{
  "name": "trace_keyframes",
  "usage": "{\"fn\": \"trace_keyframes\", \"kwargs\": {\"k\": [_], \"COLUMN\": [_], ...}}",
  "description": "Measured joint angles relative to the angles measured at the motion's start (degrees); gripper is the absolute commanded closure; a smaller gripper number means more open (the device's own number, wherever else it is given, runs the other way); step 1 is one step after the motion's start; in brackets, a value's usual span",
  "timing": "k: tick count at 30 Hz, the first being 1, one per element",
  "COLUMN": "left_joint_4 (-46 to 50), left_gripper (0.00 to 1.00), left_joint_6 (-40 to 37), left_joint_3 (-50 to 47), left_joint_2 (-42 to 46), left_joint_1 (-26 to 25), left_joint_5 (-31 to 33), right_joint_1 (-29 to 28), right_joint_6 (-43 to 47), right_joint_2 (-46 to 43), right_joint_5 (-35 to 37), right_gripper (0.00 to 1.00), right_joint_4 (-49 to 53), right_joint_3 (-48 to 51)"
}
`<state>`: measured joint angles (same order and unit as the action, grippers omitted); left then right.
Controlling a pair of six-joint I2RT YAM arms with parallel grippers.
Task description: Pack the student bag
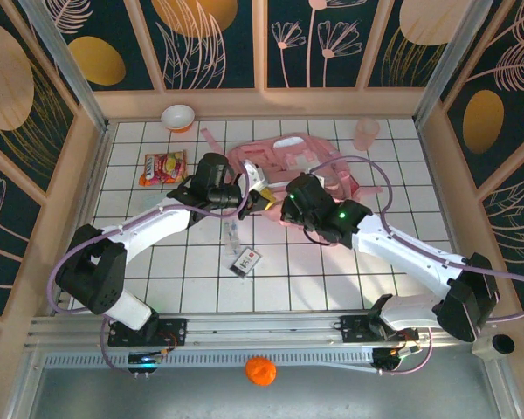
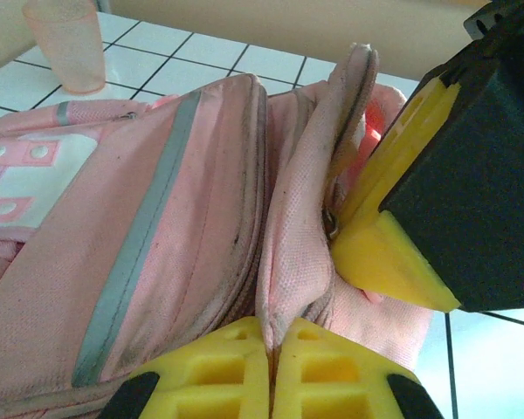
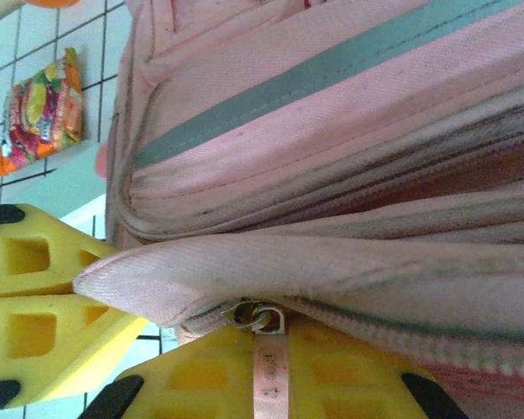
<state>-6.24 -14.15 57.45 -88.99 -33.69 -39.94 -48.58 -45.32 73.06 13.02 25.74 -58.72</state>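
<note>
The pink backpack (image 1: 288, 161) lies on the tiled table (image 1: 332, 279) toward the far side, between a snack packet (image 1: 163, 168) and a cup (image 1: 365, 133). The left gripper (image 2: 271, 353) has its yellow fingers pressed together on a fold of the backpack's fabric. Just beside it, the right gripper (image 3: 271, 349) has the zipper pull (image 3: 271, 375) between its slightly open fingers

The student bag (image 2: 183, 262) is matt woven cloth, its zip slider (image 3: 255, 316) dull metal, the table tiles (image 1: 306, 279) glossy.
</note>
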Motion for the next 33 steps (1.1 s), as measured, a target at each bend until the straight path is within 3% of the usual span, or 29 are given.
{"fn": "trace_keyframes", "kwargs": {"k": [8,16,25,33], "left_joint_4": [-0.39,-0.33,-0.85,-0.79], "left_gripper": [1.00,1.00,1.00,1.00], "left_joint_6": [0.42,0.59,0.81,0.70], "left_joint_3": [0.00,0.00,0.00,0.00], "left_joint_2": [0.00,0.00,0.00,0.02], "left_joint_1": [0.37,0.55,0.31,-0.07], "left_joint_5": [0.33,0.66,0.39,0.96], "right_joint_1": [1.03,1.75,2.51,2.75], "right_joint_6": [2.69,0.76,-3.80,-4.11], "right_joint_2": [0.87,-0.09,-3.39,-3.37], "right_joint_5": [-3.23,-4.31,-4.79,-3.89], "right_gripper": [0.71,0.88,1.00,1.00], "right_joint_4": [-3.56,-6.62,-10.21,-5.57], "right_joint_3": [0.04,1.97,5.77,3.65]}}
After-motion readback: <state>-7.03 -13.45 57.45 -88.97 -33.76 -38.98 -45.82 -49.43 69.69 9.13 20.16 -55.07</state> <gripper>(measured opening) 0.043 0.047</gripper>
